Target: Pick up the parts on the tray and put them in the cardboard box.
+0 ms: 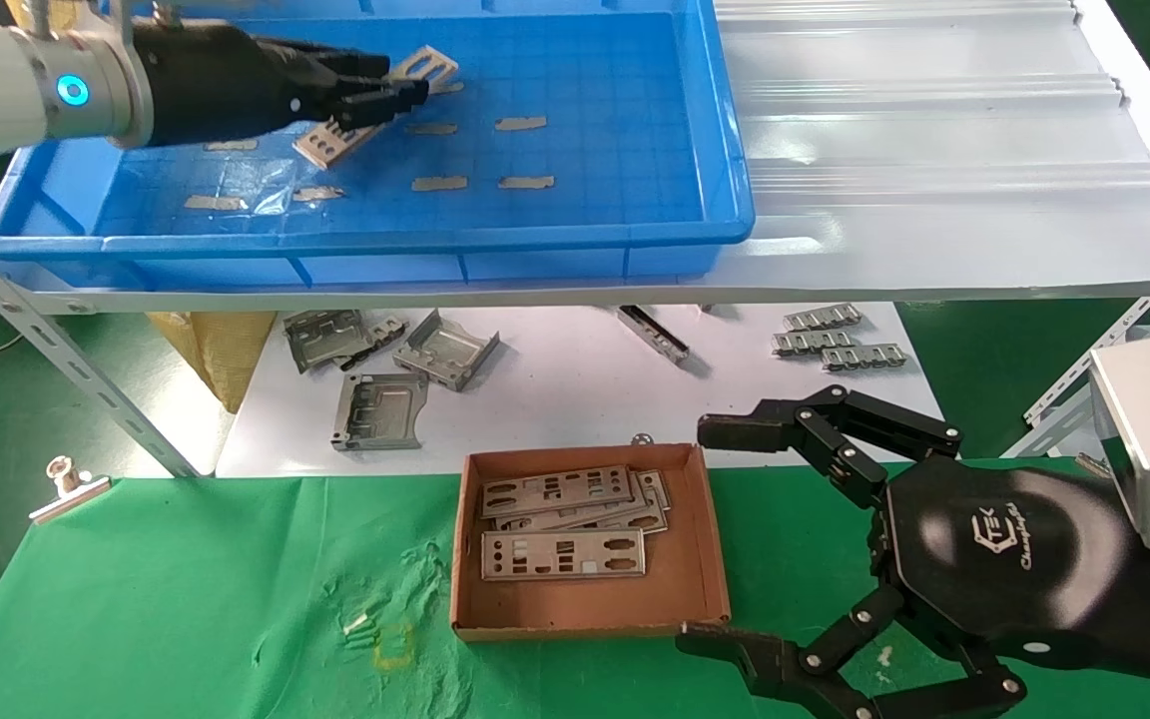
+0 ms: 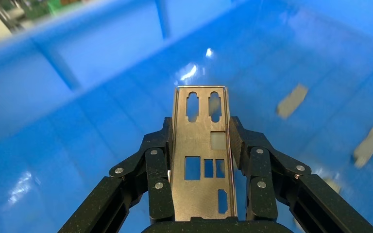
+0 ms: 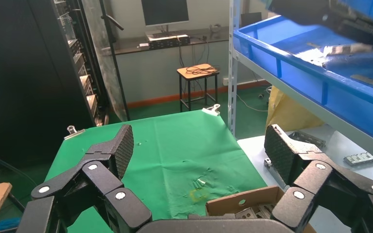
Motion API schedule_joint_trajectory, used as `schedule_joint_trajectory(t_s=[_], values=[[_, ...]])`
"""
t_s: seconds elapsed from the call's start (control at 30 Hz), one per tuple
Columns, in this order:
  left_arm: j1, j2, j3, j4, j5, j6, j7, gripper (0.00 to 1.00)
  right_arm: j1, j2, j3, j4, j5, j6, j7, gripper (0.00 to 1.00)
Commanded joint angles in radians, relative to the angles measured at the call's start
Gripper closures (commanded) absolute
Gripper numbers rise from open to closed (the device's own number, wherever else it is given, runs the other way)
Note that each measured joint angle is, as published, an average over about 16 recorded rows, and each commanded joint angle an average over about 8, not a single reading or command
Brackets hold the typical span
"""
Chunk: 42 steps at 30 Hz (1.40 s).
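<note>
Thin silver-grey metal plate (image 2: 204, 150) is clamped in my left gripper (image 1: 380, 95) above the big blue plastic tray (image 1: 725, 200). I should lift it level over that tray's wall towards the small brown cardboard box (image 1: 710, 539). My right gripper (image 1: 735, 534) waits there, spread wide.

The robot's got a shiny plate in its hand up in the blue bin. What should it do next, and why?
Probably lift it a bit higher. The left gripper is shut on the plate, its jaws pinching both long edges, but it sits inside the tray. It must clear the rim before carrying it to the box.
</note>
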Motion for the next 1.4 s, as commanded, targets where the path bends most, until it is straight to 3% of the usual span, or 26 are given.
schedule_joint_trajectory(t_s=[0.03,0.4,0.9,1.13,1.4], values=[[-0.006,-0.004,-0.004,-0.004,-0.006,0.004,0.006,1.0,0.0,0.0,0.0,0.0,0.0,0.0,0.0,0.0],[-0.042,-0.042,-0.02,-0.025,-0.031,0.138,0.05,1.0,0.0,0.0,0.0,0.0,0.0,0.0,0.0,0.0],[-0.026,-0.097,-0.005,-0.126,-0.046,0.619,0.204,1.0,0.0,0.0,0.0,0.0,0.0,0.0,0.0,0.0],[0.047,-0.124,0.046,-0.272,-0.114,0.647,0.188,1.0,0.0,0.0,0.0,0.0,0.0,0.0,0.0,0.0],[0.183,-0.144,0.16,-0.434,-0.239,0.634,0.116,1.0,0.0,0.0,0.0,0.0,0.0,0.0,0.0,0.0]])
